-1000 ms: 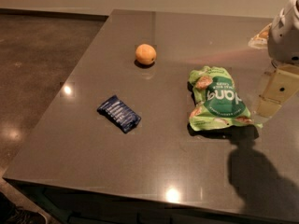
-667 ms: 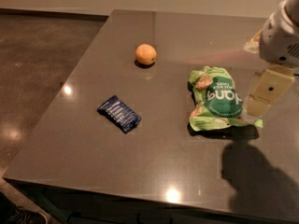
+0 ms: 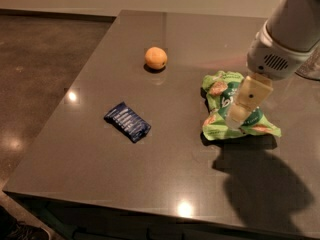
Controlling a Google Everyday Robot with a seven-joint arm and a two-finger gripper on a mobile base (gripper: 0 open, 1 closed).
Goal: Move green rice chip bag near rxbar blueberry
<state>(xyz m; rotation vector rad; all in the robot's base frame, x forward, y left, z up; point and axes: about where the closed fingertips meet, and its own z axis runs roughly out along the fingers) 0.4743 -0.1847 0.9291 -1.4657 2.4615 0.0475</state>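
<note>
The green rice chip bag (image 3: 220, 119) lies crumpled on the dark table, right of centre. The rxbar blueberry (image 3: 127, 121), a small dark-blue wrapper, lies flat to its left, well apart from the bag. My gripper (image 3: 239, 115) hangs from the arm at the upper right and is directly over the bag's middle, covering part of its logo.
A round orange fruit (image 3: 156, 58) sits further back on the table (image 3: 100, 159). The table's left and front edges drop to a brown floor (image 3: 40, 74). The arm's shadow falls on the table in front of the bag.
The arm has moved left from the table's right side, bringing my gripper over the bag. The bag, bar and fruit have not moved.
</note>
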